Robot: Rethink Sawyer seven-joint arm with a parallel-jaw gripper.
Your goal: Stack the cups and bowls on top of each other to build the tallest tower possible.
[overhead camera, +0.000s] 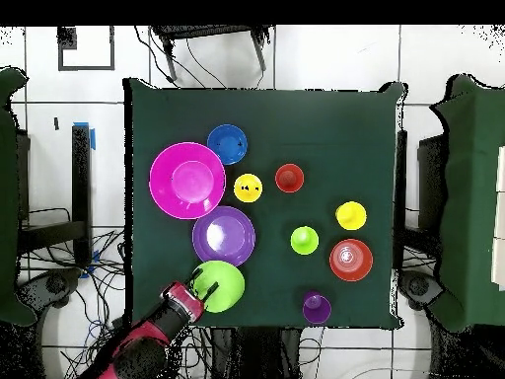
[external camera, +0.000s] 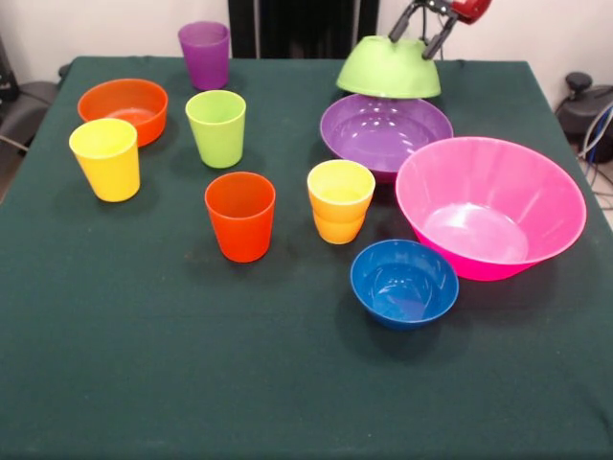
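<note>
My gripper (external camera: 412, 46) (overhead camera: 204, 289) is shut on a lime green bowl (external camera: 388, 69) (overhead camera: 221, 283), which it holds upside down at the far edge, just behind the purple bowl (external camera: 383, 129) (overhead camera: 224, 235). A very large pink bowl (external camera: 490, 206) (overhead camera: 186, 180) and a small blue bowl (external camera: 403, 283) (overhead camera: 227, 143) sit upright nearby. The orange bowl (external camera: 123, 107) (overhead camera: 350, 259) is at the other side. Standing singly are the purple cup (external camera: 204, 55), lime green cup (external camera: 216, 127), yellow cup (external camera: 105, 158), orange-red cup (external camera: 239, 216) and yellow-orange cup (external camera: 340, 199).
A dark green cloth (external camera: 287, 383) covers the table. In the overhead view, cables lie on the tiled floor (overhead camera: 59, 276) around the table, and dark chairs (overhead camera: 464, 197) stand at both sides.
</note>
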